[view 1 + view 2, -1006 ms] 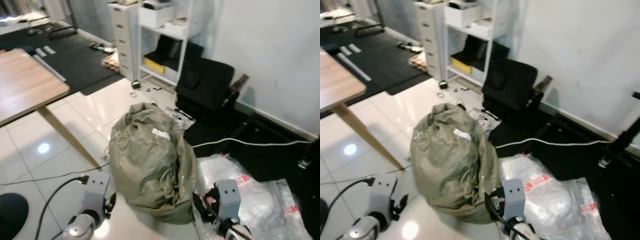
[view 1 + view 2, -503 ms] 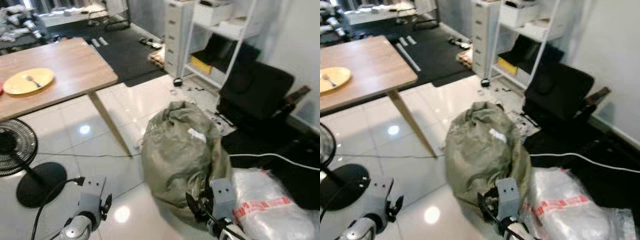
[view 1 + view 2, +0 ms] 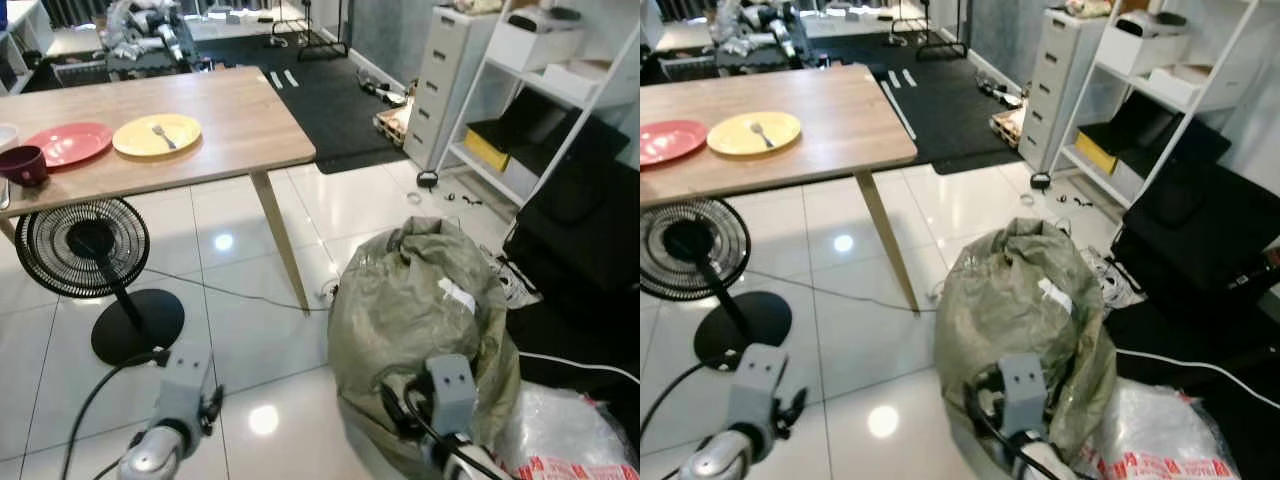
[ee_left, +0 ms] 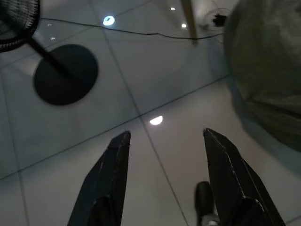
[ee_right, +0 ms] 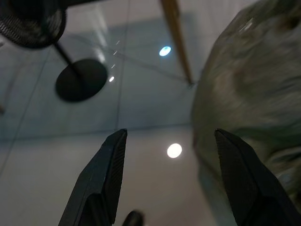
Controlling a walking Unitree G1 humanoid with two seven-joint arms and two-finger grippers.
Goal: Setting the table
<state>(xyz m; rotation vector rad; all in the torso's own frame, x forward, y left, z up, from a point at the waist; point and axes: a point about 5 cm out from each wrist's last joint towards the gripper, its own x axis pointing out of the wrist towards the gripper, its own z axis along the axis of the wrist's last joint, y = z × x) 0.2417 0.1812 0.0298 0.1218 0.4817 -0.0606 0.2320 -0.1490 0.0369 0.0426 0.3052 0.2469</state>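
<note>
A wooden table [image 3: 230,120] stands at the far left. On it lie a yellow plate [image 3: 157,134] with a fork [image 3: 162,134], a red plate [image 3: 68,143] and a dark red cup [image 3: 22,164]. Both arms hang low at the bottom of the head views. My left gripper [image 4: 164,136] is open over the white floor tiles, nothing between its fingers. My right gripper [image 5: 169,134] is open too, beside the green sack, holding nothing.
A big olive-green sack [image 3: 420,310] sits on the floor just ahead at right. A black floor fan [image 3: 85,248] stands under the table edge, its cable across the tiles. Black chair [image 3: 585,230], white shelving [image 3: 520,90] and drawers [image 3: 440,70] at right; plastic bags [image 3: 575,445] lower right.
The camera has swung left: the table with its plates and the fan have come into view, and the sack has shifted right. Both grippers hang as before.
</note>
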